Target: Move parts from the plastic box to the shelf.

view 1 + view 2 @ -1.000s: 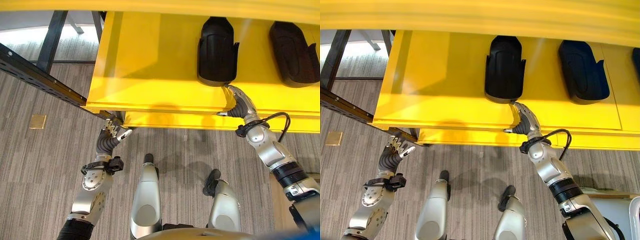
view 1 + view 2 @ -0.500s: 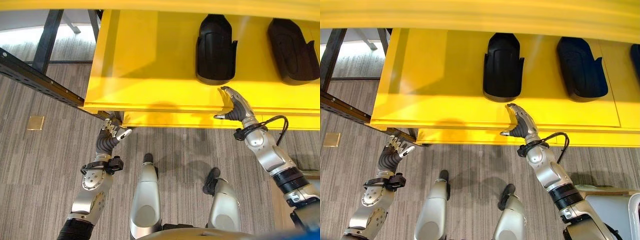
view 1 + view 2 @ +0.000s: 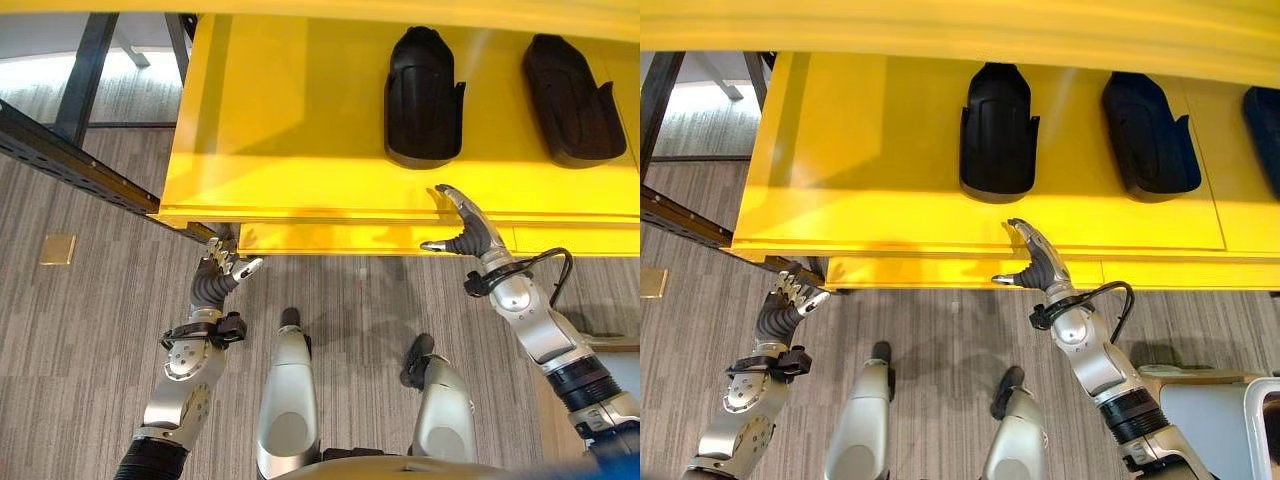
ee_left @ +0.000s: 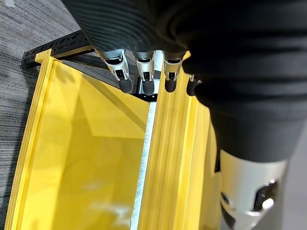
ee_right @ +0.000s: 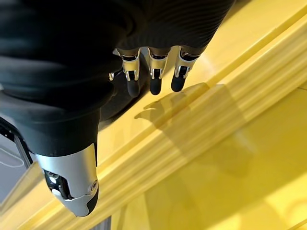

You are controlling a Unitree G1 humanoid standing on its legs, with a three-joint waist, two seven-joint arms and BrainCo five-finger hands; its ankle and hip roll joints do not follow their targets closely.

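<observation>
Below, on the grey striped carpet floor [image 3: 90, 330], a small tan square plate [image 3: 57, 249] is seen at the far left, near a dark perforated metal rail [image 3: 70, 160] that runs diagonally under the corner of the bright yellow metal shelf [image 3: 290, 130]. The left hand [image 3: 222, 268] is held low beneath that corner of the shelf, its fingers [image 4: 125, 79] relaxed and slightly spread, with nothing gripped; in its wrist view the fingertips are shown just short of the shelf's ribbed yellow edge.

On the shelf surface, a black moulded plastic part with a rounded top [image 3: 998, 130] is laid upright toward the middle, and a second black moulded part of the same shape [image 3: 1148, 137] is set to its right, tilted a little, the two well apart. The edge of a third dark part [image 3: 1265, 125] is visible at the far right of the right eye view.

The right hand [image 3: 1033, 258] is raised before the front edge of the shelf, just below the first black part and apart from it, fingers [image 5: 154, 79] straight and thumb spread wide, empty. A corner of a pale grey plastic box [image 3: 1210, 415] is seen at lower right, beside the right arm; its contents cannot be made out.
</observation>
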